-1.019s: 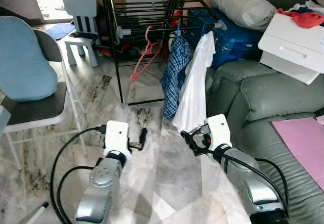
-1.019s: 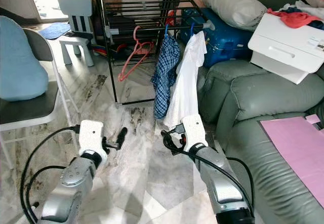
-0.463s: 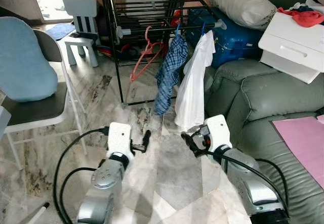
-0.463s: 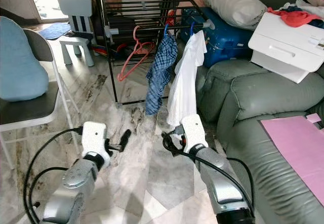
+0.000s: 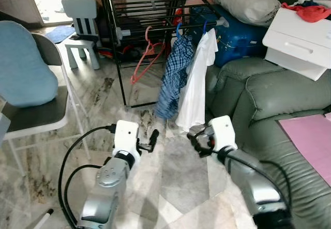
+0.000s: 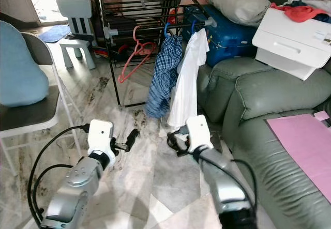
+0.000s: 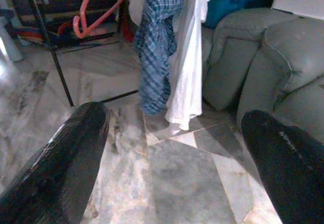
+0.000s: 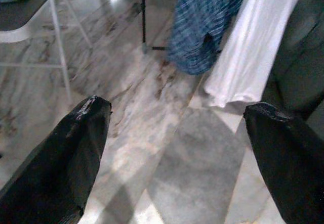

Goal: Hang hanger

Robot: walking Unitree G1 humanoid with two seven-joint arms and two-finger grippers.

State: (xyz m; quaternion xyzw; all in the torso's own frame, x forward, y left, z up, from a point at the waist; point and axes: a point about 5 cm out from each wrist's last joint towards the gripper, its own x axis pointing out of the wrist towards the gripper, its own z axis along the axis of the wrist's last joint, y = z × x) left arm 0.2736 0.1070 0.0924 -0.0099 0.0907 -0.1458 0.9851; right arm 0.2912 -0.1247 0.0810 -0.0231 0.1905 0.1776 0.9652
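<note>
Left end effector (image 5: pixel 151 141): black fingers spread wide, holding nothing, over veined marble floor (image 5: pixel 176 172). Ahead of it, a thin coral-red hanger (image 5: pixel 145 56) hangs on the black wire drying rack (image 5: pixel 147 6), beside a plaid shirt (image 5: pixel 175 74) and smooth white shirt (image 5: pixel 195 81). Right end effector (image 5: pixel 195 142): spread wide, empty, just below the white shirt's hem, beside the grey leather sofa (image 5: pixel 269 94).

Both arms reach forward, low in frame. Left gripper (image 5: pixel 153 138) lower centre-left, fingers (image 7: pixel 61 163) spread wide (nothing held). Right gripper (image 5: pixel 194 140) lower centre-right, fingers (image 8: pixel 66 158) also wide apart, empty.
</note>
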